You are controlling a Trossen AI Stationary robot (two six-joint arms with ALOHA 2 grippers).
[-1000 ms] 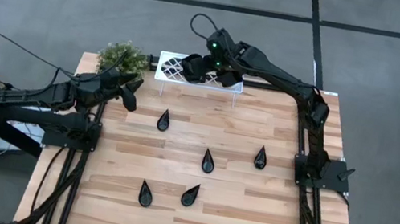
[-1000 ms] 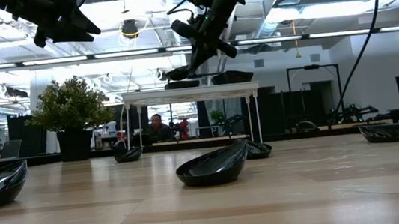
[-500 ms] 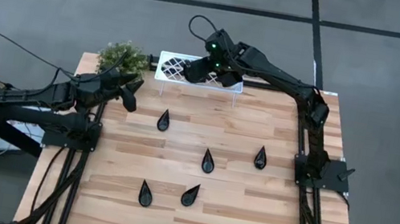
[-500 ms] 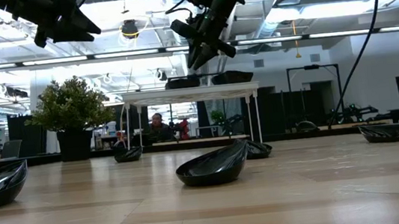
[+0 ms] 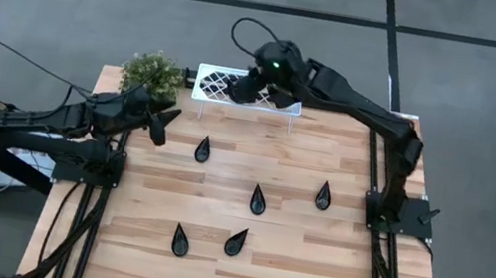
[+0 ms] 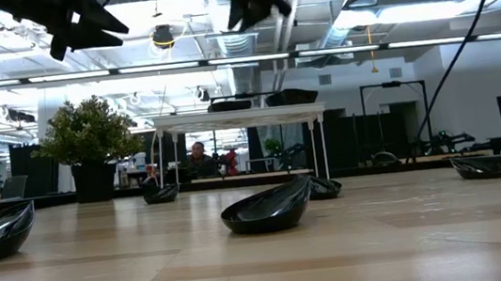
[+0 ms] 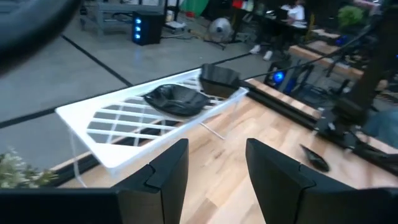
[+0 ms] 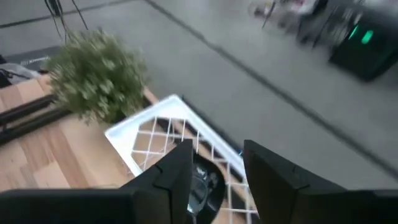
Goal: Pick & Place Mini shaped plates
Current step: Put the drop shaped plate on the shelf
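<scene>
Right gripper [image 5: 254, 88] hangs above the white tray [image 5: 213, 84] at the far edge of the surface [image 5: 328, 264], its fingers parted and empty, with two mini shaped plates [image 7: 177, 99] resting on the tray. Five teardrop plates [image 5: 204, 149] remain on the surface, long axes running roughly near to far. The plate at [image 5: 204, 149] lies just beside the left gripper [image 5: 162, 123], whose fingers are spread and empty, so the left arm is judged nearer.

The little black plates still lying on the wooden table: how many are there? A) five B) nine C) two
A: the high view shows five teardrop plates lying on the wooden table, while two more already rest on the white tray.
</scene>
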